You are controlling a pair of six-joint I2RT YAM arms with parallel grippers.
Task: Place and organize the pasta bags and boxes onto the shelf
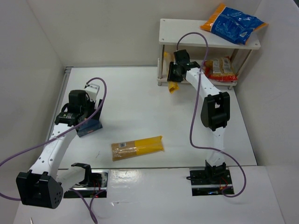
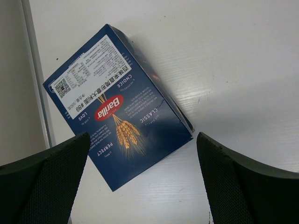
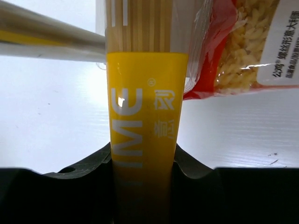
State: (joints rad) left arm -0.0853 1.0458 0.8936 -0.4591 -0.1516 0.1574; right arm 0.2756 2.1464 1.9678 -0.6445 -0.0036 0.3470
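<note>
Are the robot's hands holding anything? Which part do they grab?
The right gripper pinches a spaghetti packet on its yellow part. The left gripper is open over the blue box, holding nothing.

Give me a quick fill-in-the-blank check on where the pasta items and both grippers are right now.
1. The large blue-and-orange bag lies on the ____ board of the shelf.
2. The right gripper is shut on a ____ spaghetti packet.
3. The left gripper hangs open over a dark-blue carton printed with the brand name ____.
Missing words: top; yellow; Barilla.
</note>
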